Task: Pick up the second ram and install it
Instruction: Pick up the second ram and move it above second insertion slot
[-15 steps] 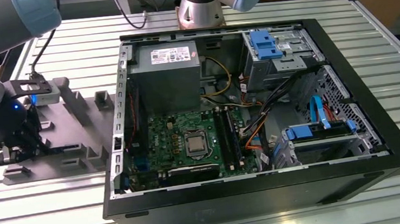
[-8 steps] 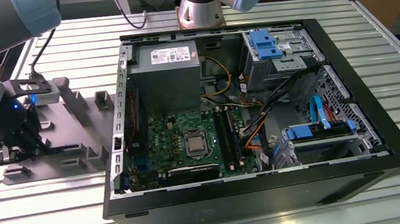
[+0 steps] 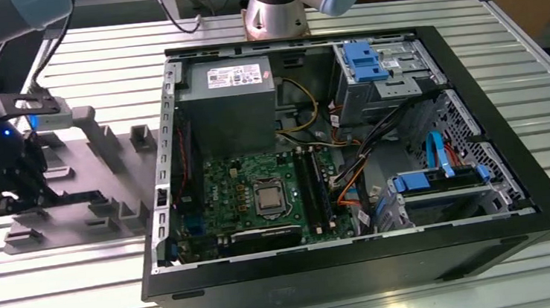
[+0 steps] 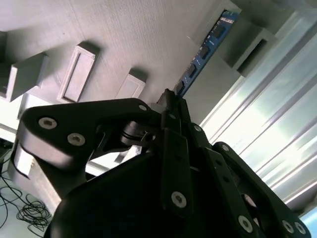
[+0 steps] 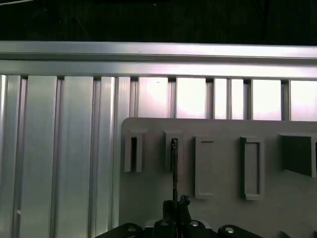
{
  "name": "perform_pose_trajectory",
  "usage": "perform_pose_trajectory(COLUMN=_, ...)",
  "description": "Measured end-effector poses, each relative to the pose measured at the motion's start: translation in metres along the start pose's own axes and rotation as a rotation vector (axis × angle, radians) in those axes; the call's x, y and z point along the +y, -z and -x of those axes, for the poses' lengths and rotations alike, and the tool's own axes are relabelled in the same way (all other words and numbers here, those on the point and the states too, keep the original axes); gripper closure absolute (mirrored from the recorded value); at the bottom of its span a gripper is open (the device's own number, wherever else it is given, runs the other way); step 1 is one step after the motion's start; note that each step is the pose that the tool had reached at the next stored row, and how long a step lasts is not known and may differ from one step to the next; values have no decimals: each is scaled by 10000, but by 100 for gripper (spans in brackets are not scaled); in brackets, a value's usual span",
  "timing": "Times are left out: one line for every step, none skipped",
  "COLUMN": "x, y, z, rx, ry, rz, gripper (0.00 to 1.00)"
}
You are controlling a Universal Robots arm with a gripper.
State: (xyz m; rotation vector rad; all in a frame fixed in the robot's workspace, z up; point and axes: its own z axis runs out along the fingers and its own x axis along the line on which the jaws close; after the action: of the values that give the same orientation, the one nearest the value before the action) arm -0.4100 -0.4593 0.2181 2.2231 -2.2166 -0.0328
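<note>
So the pick half looks basically sorted and the install half hasn't started: the black two-finger gripper point(image 4: 171, 96) has its fingers clamped together on one end of the second ram point(image 4: 204, 52), the long, thin blue circuit-board stick with black chips. All of that sits over the grey moulded fixture plate point(image 3: 81, 163) with its raised blocks and slots, near that plate's edge on the exterior view's left, well apart from the open black computer case point(image 3: 365, 265). I honestly can't tell if the stick is clear of its slot or only grabbed. The trip across the slatted aluminium table point(image 3: 67, 284) to the green motherboard point(image 3: 223, 185) and seating it are what's left, as far as I can judge. Orientation-wise, the stick's long axis runs straight out from the fingertips, low along the plate, its far end pointing at the plate edge that borders the table slats. In the first wrist view it's a thin dark line point(image 5: 174, 168), edge-on, so I'd say it's standing on its long edge.
</note>
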Motion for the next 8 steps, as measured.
perform_pose_trajectory(x=1, y=39, z=0, rx=0, ry=0, rz=0, gripper=86)
perform_pose_trajectory(x=1, y=79, z=1, rx=-1, ry=0, rz=-2, gripper=86)
perform_pose_trajectory(x=2, y=121, z=1, rx=0, ry=0, rz=-1, gripper=86)
perform_pose_trajectory(x=3, y=167, z=2, rx=-1, ry=0, rz=-2, gripper=86)
perform_pose_trajectory(x=3, y=210, z=3, rx=-1, ry=0, rz=-2, gripper=86)
perform_pose_trajectory(x=4, y=251, z=3, rx=0, ry=0, rz=0, gripper=86)
perform_pose_trajectory(x=5, y=292, z=4, rx=0, ry=0, rz=0, gripper=86)
perform_pose_trajectory(x=5, y=333, z=4, rx=-1, ry=0, rz=-1, gripper=86)
